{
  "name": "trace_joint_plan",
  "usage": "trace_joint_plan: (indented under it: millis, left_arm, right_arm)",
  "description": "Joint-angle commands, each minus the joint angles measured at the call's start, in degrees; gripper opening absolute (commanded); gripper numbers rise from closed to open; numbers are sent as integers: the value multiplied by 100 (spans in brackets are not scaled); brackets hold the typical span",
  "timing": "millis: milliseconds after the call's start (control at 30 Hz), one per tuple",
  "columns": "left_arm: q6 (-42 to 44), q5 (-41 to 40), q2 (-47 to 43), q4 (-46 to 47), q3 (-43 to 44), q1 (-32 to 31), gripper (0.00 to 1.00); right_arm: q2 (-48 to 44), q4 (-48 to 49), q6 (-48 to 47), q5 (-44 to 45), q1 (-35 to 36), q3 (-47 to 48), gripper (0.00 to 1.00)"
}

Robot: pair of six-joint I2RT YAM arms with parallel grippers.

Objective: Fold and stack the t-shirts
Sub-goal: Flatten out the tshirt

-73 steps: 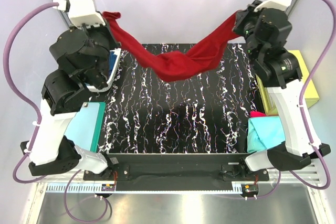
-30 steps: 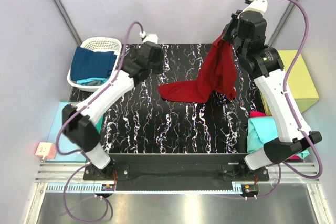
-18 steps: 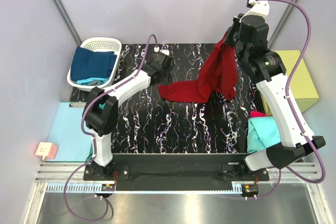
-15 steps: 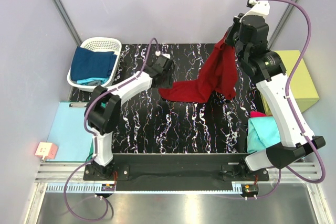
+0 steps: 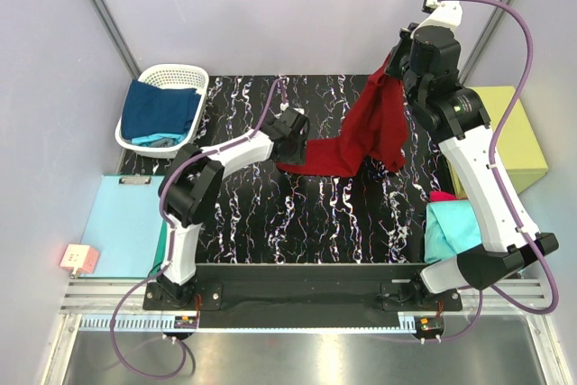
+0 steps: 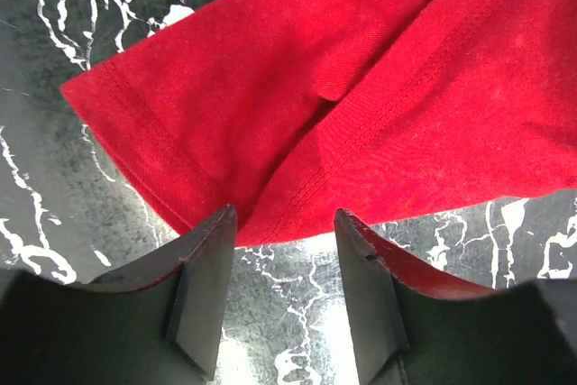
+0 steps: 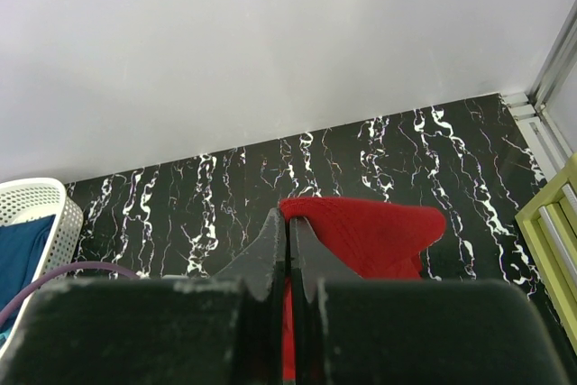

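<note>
**Progress.** Early stage. The dark red t-shirt [image 5: 374,128] has no fold in it. Its upper part hangs from the right hand [image 7: 286,232], which is clamped shut on the cloth high over the worktop's [image 5: 306,223] far right corner. Its lower part trails onto the far middle of the worktop. A navy t-shirt [image 5: 160,110] lies loose in the basket [image 5: 200,78] at the far left corner and is not yet handled. A teal t-shirt [image 5: 446,233] sits at the right edge. Whether it is folded cannot be told. Judged remaining: spreading the red shirt flat, folding it, stacking it, then the basket's contents.

**Left hand** [image 6: 284,290]. Its fingers are about half apart and hold nothing. They are low over the worktop, with the shirt's hemmed edge just at the fingertips.

**Change.** Earlier, both hands held the shirt stretched in the air between them. The left hand has since let go, swung across the worktop to the shirt's trailing end, and narrowed its fingers. Over the last second the right hand and the hanging cloth have barely shifted.
</note>
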Motion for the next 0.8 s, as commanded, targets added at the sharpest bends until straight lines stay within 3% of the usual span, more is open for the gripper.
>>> trace_joint_plan:
  millis: [0,167,333,567,767]
  left_arm:
    - [-92,246,83,273,-63,-29,47]
    - [-83,290,127,282,-133,-38,29]
    - [-66,255,92,246,-151,-38,0]
    - [-22,-667,-1435,-166,-20,-38,0]
    - [294,-1458,-2799,-904,1104,-47,0]
  right_arm:
    - [7,351,-84,153,-4,46,0]
    - [16,360,-75,153,5,29,0]
    - [-1,368,-75,162,-4,11,0]
    - [-80,377,-92,162,-4,-50,0]
    - [-124,395,-49,110,-4,-42,0]
